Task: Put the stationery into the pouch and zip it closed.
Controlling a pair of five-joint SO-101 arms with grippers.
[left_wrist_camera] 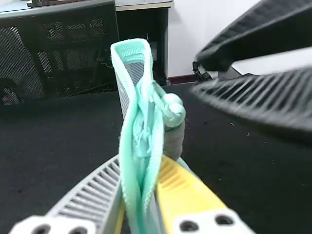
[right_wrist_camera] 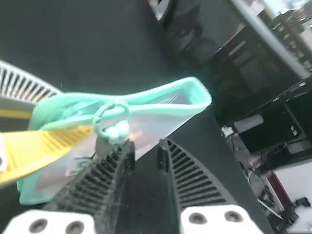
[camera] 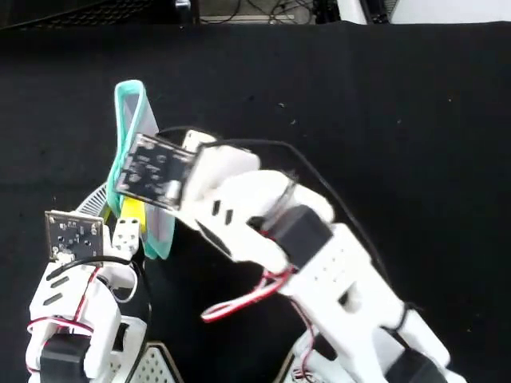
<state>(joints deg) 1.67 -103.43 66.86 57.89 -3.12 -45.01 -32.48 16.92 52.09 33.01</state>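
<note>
My left claw [left_wrist_camera: 144, 168] is clamping the mint-edged translucent pouch [left_wrist_camera: 139, 146] between its grey and yellow fingers, holding it on edge over the black table [camera: 359, 120]. My right claw [right_wrist_camera: 145, 146] is hovering just beside the zipper's ring pull [right_wrist_camera: 111, 119], jaws parted narrowly, gripping nothing

A soft black cloth [camera: 399, 120] covers the table. Beyond it, thin dark cables [camera: 263, 9] lie at 12 o'clock, a black mesh panel [camera: 80, 14] at 11, a white surface [camera: 447, 9] at 1.
</note>
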